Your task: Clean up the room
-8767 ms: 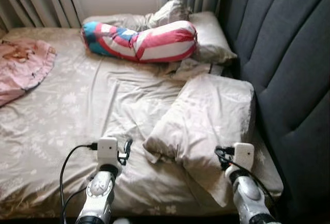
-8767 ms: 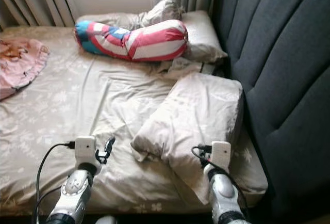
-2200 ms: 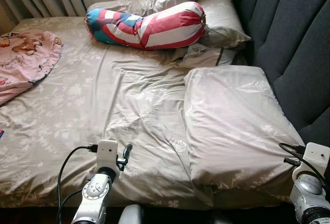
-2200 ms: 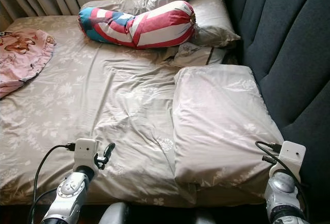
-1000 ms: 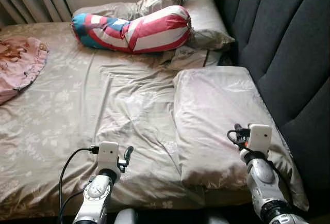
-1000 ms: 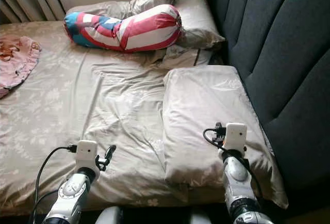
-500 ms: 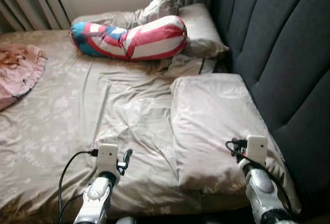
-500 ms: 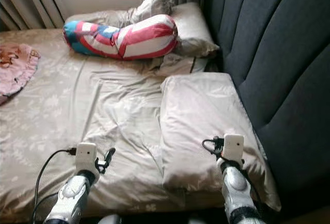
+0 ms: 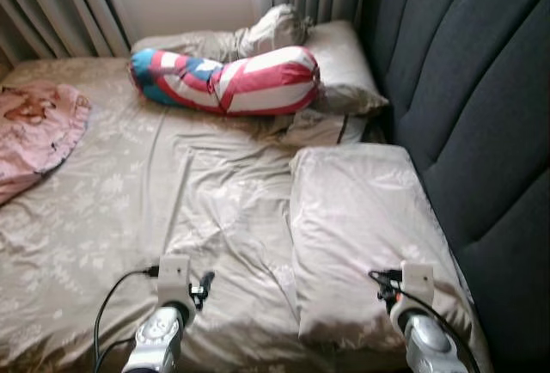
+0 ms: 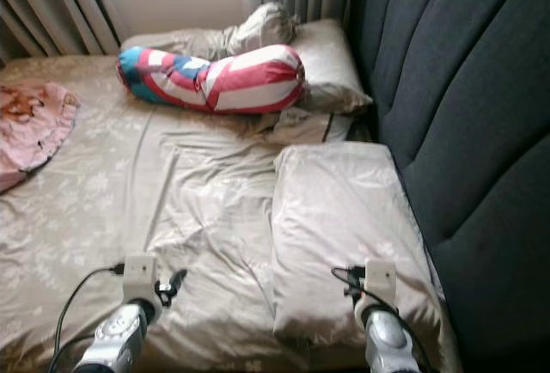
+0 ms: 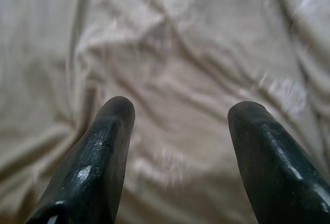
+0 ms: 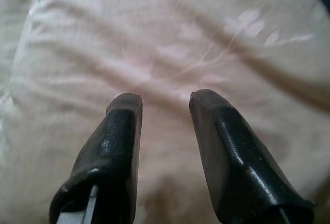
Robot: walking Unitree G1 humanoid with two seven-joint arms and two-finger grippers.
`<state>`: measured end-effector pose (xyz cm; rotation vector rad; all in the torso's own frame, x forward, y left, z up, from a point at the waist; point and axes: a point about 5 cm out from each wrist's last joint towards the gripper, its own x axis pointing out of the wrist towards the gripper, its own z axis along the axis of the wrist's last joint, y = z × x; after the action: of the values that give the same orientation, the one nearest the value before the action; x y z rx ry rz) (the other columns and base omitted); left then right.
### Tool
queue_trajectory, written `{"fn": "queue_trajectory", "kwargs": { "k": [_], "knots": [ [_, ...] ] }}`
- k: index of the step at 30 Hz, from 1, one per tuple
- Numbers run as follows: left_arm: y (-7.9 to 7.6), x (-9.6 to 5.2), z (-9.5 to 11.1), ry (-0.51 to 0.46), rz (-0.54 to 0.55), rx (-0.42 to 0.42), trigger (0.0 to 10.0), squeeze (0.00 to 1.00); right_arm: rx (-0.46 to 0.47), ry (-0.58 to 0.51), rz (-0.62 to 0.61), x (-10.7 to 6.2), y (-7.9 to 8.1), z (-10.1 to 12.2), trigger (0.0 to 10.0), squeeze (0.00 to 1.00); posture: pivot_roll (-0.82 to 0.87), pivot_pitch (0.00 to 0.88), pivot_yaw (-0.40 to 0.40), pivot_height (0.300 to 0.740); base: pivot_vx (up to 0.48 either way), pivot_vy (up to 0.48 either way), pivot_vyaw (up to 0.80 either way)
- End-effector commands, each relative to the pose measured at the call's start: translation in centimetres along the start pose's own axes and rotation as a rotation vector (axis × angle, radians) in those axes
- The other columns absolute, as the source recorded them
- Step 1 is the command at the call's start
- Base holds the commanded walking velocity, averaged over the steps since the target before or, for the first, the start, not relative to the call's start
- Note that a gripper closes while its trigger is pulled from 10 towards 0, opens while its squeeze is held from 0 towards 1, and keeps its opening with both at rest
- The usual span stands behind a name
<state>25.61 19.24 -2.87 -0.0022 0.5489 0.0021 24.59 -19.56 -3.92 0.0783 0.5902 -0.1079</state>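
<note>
Both grippers over the bed, nothing held.

Flat beige pillow [image 9: 365, 235] lies on the bed [image 9: 112, 210] right against the dark padded headboard [image 9: 481, 107]. Right gripper [image 12: 164, 96] hovers over the pillow's near end, jaws a narrow gap apart, empty. Left gripper [image 11: 178, 108] hovers over the wrinkled beige sheet [image 11: 175, 43] near the bed's front edge, jaws spread wide, empty. Far end: red-white-blue striped bolster [image 9: 228, 79] lies across the bed in front of a second beige pillow [image 9: 339, 64]. Pink blanket [image 9: 34, 128] sits at the left edge, well apart from both grippers. Grey curtains [image 9: 60, 3] behind.
</note>
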Motion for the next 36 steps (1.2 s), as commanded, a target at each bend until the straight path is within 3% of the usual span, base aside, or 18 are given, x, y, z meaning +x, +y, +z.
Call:
{"fn": "queue_trajectory", "kwargs": {
  "k": [1,7,14,25,36],
  "knots": [
    [0.5,-1.0,-3.2,0.146,0.016,0.025,10.0,0.00,0.018,0.097,-0.024,-0.7,0.0,-2.3,10.0,0.00,-0.14,0.000,-0.001,0.740,0.000,0.000,0.00],
    [0.7,-1.7,-4.9,0.226,0.030,0.033,10.0,0.00,0.030,0.090,-0.003,-0.8,0.2,-2.5,10.0,0.00,-0.14,0.000,-0.005,0.740,0.000,0.000,0.00],
    [0.5,-1.9,-5.6,0.270,0.031,0.039,10.0,0.00,0.037,0.154,-0.038,-1.4,-1.1,-3.8,10.0,0.00,-0.14,0.000,-0.008,0.740,0.000,0.000,0.00],
    [0.7,-2.7,-7.0,0.336,0.051,0.052,10.0,0.00,-0.022,0.190,0.015,-1.7,0.4,-4.8,10.0,0.00,-0.14,0.000,0.004,0.740,0.000,0.000,0.00],
    [0.9,-2.9,-7.5,0.368,0.071,0.042,10.0,0.00,-0.047,0.274,-0.011,-2.8,-0.9,-6.8,10.0,0.00,-0.14,0.000,-0.001,0.740,0.000,0.000,0.00]
  ]
}}
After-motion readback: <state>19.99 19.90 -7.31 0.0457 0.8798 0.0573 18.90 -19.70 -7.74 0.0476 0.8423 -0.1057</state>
